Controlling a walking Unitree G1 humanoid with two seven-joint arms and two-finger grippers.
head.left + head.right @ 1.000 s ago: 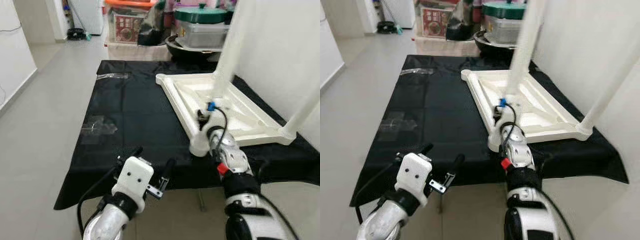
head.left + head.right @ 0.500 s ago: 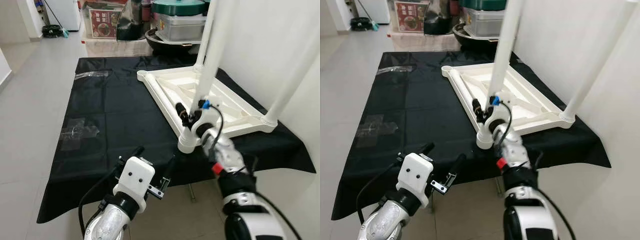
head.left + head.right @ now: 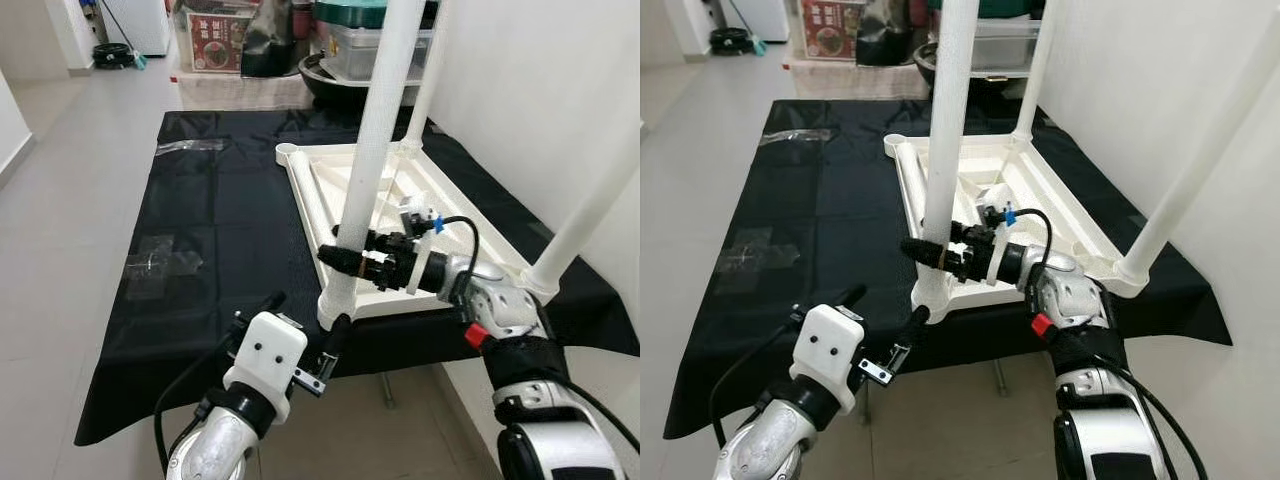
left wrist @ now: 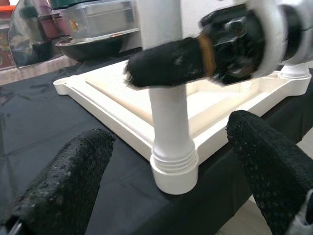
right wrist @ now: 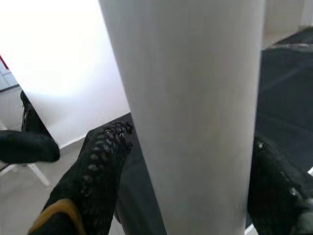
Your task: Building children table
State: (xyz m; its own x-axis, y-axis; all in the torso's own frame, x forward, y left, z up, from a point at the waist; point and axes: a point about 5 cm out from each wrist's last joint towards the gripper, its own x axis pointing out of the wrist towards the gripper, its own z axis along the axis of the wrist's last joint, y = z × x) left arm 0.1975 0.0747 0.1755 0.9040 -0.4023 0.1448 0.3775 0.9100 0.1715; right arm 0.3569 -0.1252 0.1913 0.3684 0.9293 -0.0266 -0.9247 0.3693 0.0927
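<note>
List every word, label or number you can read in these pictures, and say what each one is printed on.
None can be read.
Red box behind the black mat: it carries print and a picture, too small and blurred to read.
Right gripper, around the white table leg: a red tag on its arm, no text legible.

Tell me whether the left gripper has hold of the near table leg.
No: the left gripper hangs open short of the near leg, and it is the right gripper whose fingers sit around that leg.

Head stereo looks down; wrist cams close on table leg (image 4: 168, 112).
</note>
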